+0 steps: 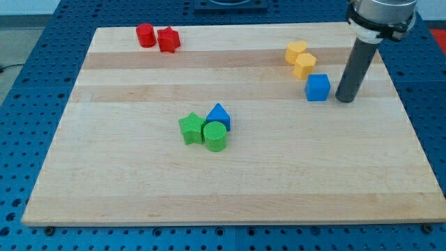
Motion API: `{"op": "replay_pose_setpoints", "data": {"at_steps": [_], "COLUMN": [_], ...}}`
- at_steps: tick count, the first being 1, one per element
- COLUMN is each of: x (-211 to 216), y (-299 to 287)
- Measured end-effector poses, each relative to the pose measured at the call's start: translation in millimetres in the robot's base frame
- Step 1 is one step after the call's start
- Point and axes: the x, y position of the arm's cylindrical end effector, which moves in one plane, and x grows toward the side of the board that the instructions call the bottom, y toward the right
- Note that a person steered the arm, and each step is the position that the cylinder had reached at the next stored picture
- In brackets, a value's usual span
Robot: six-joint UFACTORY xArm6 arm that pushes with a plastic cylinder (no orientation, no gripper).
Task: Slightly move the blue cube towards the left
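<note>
One blue cube (318,87), upright, plain faces, my tip (345,100) just beside its right, apart, no hand shows

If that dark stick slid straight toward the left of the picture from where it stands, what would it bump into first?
Most likely the blue cube: my tip stands just to its right with a small gap between. The two yellow blocks sit farther toward the view's top, probably off that line.

Wooden board (139,188) carrying scattered coloured blocks (318,87)
</note>
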Motion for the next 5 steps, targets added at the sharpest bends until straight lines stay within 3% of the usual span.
{"op": "replay_pose_setpoints", "data": {"at_steps": [3, 5], "x": [-21.8, -2.8], "y": [-4.3, -13.6]}}
